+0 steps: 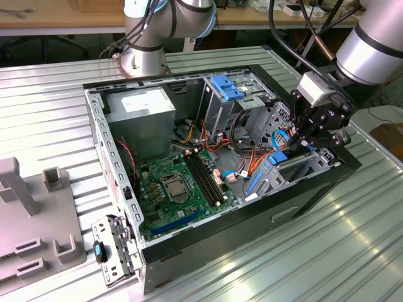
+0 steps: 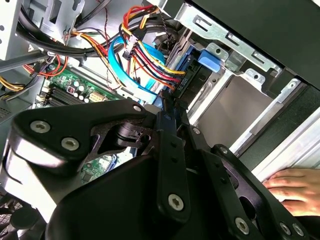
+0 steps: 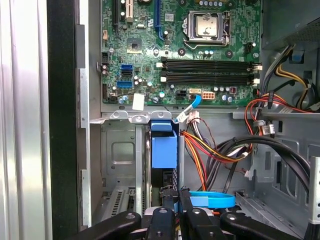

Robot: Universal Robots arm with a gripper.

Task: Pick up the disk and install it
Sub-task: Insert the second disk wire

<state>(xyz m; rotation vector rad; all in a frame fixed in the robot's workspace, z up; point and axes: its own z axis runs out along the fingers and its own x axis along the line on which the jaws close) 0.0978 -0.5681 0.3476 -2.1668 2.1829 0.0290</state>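
The disk (image 3: 164,150) stands on edge in the drive bay at the case's front corner, its bright blue carrier facing the first wrist view. In the second wrist view its blue rail and tab (image 2: 207,57) sit against the bay's metal frame. My gripper (image 3: 176,194) is at the disk's near end, fingers drawn together with only a thin gap, tips touching or almost touching the carrier. The second wrist view shows the fingertips (image 2: 167,107) meeting just short of the blue rail. In the exterior view the gripper (image 1: 301,146) reaches down into the case at that view's right.
The open computer case (image 1: 113,170) lies on a ribbed metal table, with the motherboard (image 3: 200,50) and bundled cables (image 2: 145,55) beside the bay. A blue flat cable (image 3: 212,200) loops next to the fingers. A person's hand (image 2: 295,184) rests outside the case wall. A grey fixture (image 1: 31,220) stands at the exterior view's left.
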